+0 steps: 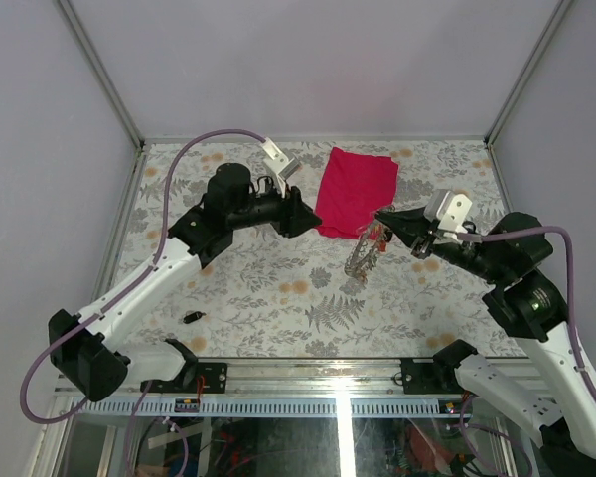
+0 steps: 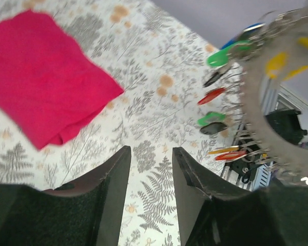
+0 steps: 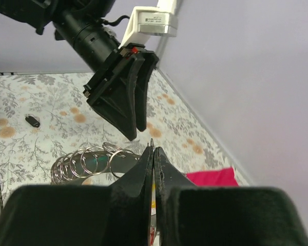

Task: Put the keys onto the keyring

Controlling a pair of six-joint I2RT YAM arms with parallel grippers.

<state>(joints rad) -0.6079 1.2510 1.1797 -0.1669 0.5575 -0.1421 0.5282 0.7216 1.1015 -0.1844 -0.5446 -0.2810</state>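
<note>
Mid-table, up off fern-print table (image 1: 278,288): my right claw (image 1: 381,217) pinched tight on keyring (image 1: 366,253), ring hanging in air off my tips. Bunch of keys (image 2: 211,96) with green, red, blue, yellow heads dangling from it on small wire loops (image 3: 87,161). My left claw (image 2: 150,151) is parted, nothing between fingers, hovering just beside keyring and pointing at it. Red cloth (image 1: 356,191) flat on table behind both claws. One stray black key (image 1: 192,317) lying on table, well apart, over on left arm's side.

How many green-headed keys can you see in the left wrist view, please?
2: the upper green key high beside the keyring, the lower green key just above a black key. Others may be hidden.
</note>
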